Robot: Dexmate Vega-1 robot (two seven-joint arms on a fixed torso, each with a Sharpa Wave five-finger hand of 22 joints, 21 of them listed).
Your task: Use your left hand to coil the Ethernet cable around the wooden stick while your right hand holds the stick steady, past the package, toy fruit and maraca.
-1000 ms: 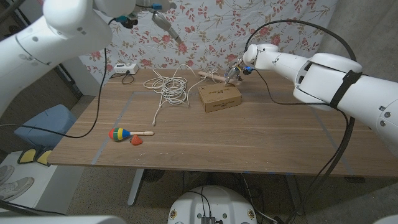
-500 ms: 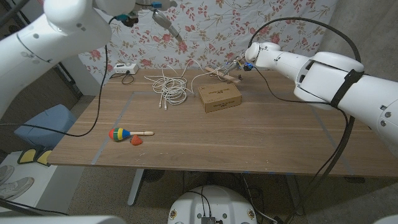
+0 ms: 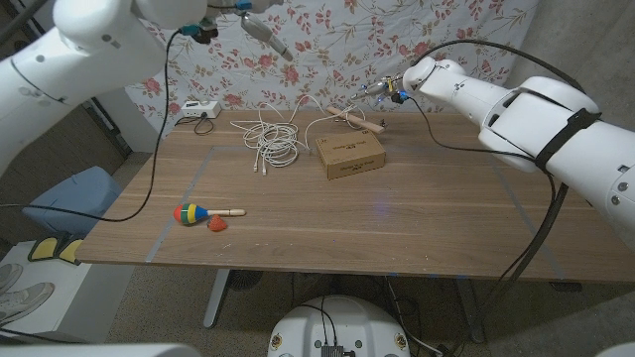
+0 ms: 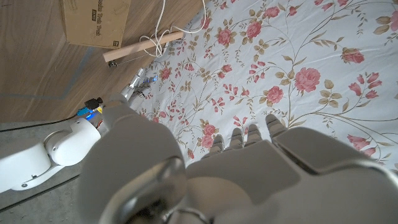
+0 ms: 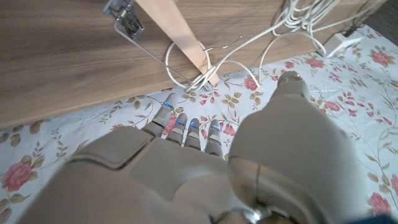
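Lying at the upper middle of the head view, just behind the package [image 3: 350, 156], the wooden stick [image 3: 354, 119] is gripped by neither hand, and a loop or two of the white Ethernet cable [image 3: 273, 141] is seen round its far end. The right hand [image 3: 389, 94] is raised just right of the stick and clear of it; its fingers are spread open. The left hand [image 3: 264, 33] is held high at the upper left against the flowered cloth [image 3: 327, 50], nothing visibly in it, its fingers spread open. The risk is judged plain: with the stick unheld, any pull on the cable is likely to drag or roll it and the loops could slip off. The maraca [image 3: 203, 213] and toy fruit [image 3: 217, 225] lie close together at lower left
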